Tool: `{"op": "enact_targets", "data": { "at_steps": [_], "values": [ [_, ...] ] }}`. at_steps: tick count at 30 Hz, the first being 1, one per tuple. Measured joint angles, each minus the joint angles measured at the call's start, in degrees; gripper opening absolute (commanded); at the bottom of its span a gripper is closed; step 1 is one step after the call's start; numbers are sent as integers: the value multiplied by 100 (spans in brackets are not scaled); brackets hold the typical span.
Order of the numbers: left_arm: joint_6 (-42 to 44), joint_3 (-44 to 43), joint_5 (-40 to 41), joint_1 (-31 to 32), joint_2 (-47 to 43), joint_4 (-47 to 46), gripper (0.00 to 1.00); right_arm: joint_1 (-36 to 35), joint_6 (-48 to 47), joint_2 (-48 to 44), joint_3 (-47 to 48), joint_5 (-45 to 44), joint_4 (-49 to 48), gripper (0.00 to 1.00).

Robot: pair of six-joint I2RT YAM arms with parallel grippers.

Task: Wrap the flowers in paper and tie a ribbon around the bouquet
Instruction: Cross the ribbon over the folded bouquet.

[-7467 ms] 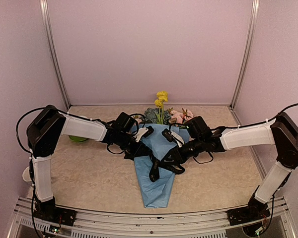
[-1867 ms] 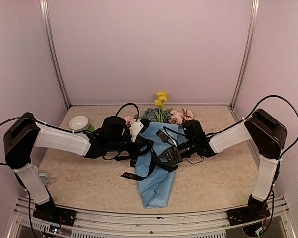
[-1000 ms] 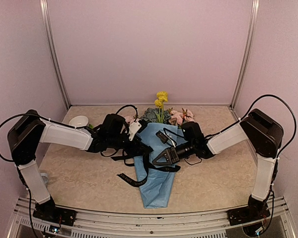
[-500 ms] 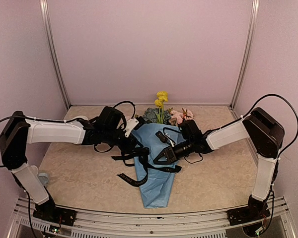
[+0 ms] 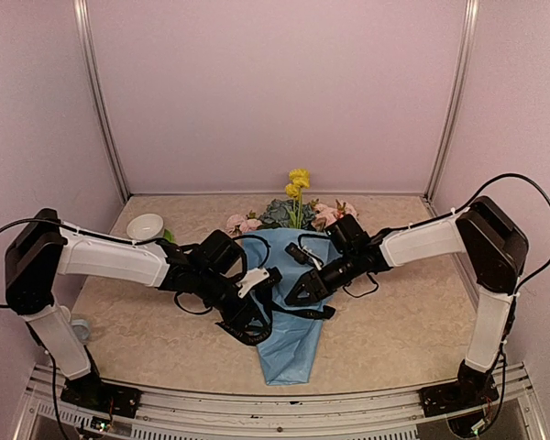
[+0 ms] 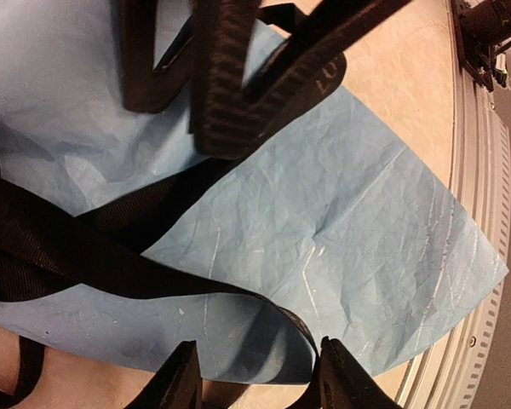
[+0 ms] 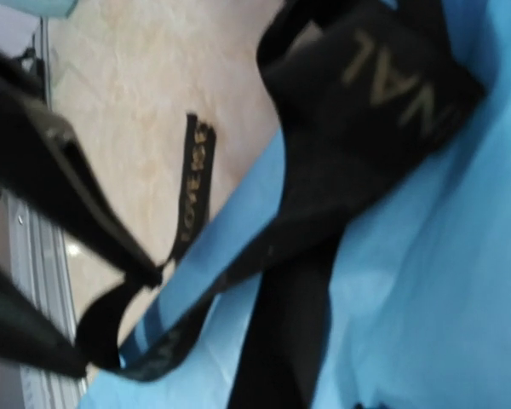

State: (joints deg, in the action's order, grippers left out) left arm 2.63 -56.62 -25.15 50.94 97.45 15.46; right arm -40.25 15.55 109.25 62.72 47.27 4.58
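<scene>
Left hand (image 5: pixel 249 321) nearer, over paper (image 5: pixel 293 353)

Both arms match: the left arm (image 5: pixel 110 258) and right arm (image 5: pixel 423 244) wear smooth white shells on the long links, with bulky black housings at the joints and thin black cables (image 5: pixel 524 175) looping free. The left gripper (image 5: pixel 249 323) and right gripper (image 5: pixel 291 295) are matt black with tapering fingers (image 6: pixel 183 379)

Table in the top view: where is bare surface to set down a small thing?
Free: the table between the bouquet and the right arm base; also the near-left patch below the left arm. Crowded: the middle, where both arms meet over the ribbon.
</scene>
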Motion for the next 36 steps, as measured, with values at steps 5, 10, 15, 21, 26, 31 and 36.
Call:
{"op": "enact_targets", "data": {
  "at_steps": [5,10,15,21,26,31,36],
  "values": [
    [-35,0,-76,-11,289,-39,37,-79,-291,0,2,0,372,50],
    [-94,2,-173,-11,424,-57,23,-227,-531,-11,2,0,592,45],
    [-173,2,-197,-11,442,-166,10,-391,-710,-9,2,-127,745,15],
    [-232,0,-164,-11,516,-225,3,-437,-721,-7,13,-367,887,0],
    [-232,-26,-136,-11,516,-374,2,-374,-492,-42,-13,-249,638,0],
    [-168,-356,-68,-44,608,-533,1,-122,129,-435,-422,133,-256,0],
    [-81,-651,-76,-208,885,-796,1,20,828,-739,-798,472,-1344,0]
  ]
}}
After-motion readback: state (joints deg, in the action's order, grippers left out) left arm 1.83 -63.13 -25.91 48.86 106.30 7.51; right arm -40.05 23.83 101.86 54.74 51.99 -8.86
